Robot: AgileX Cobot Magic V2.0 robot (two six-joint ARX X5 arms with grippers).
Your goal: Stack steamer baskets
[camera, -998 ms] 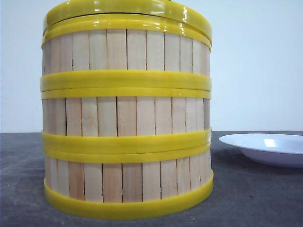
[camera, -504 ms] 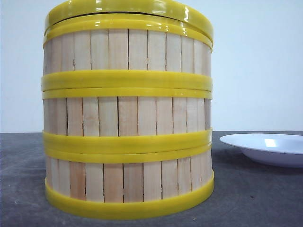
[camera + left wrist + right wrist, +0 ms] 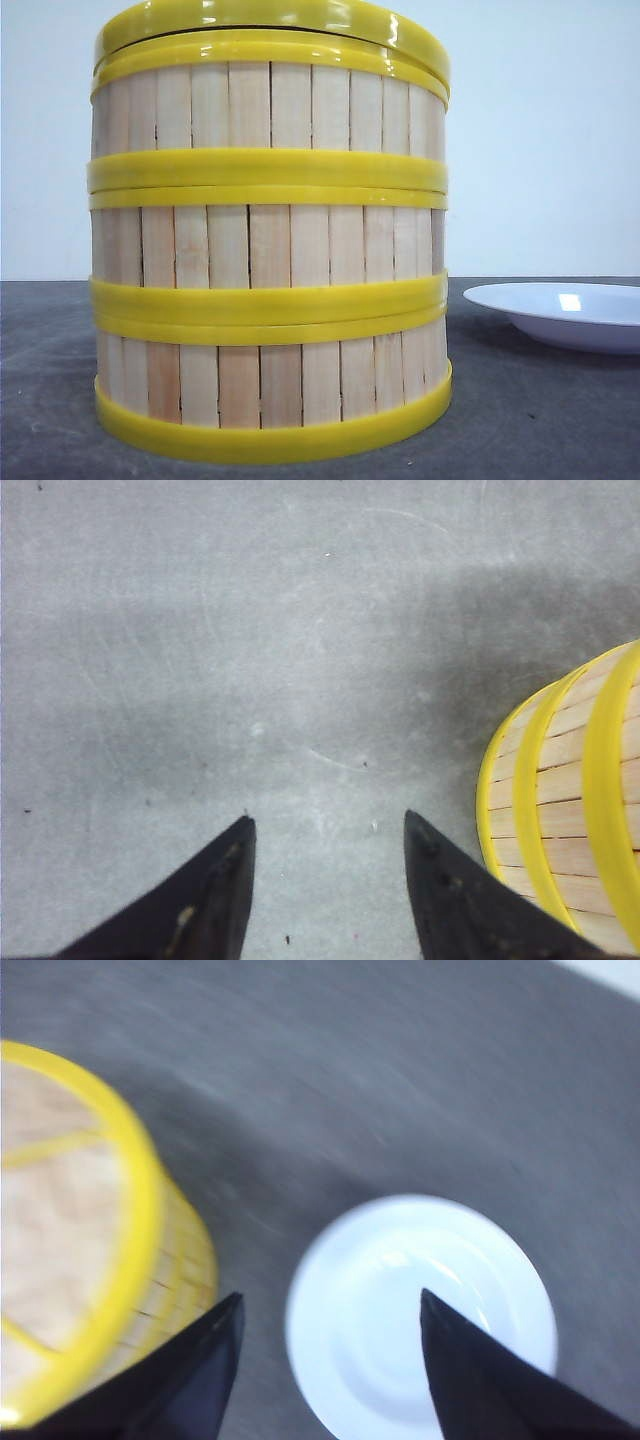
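Front view: the 3 steamer baskets [image 3: 268, 250] already sit in 1 tower w/ the lid [image 3: 270, 22] on top, rims lined up, white plate [image 3: 560, 312] off to its side. Looks done imo, so the step now is backing off clean.

Left wrist view: left gripper [image 3: 325, 830] spread wide, holding nothing, tower just beside 1 fingertip. I'd lift straight up, not swing toward it.

Right wrist view (blurry): right gripper [image 3: 330, 1305] wide too, empty, plate below it, tower close on 1 side.
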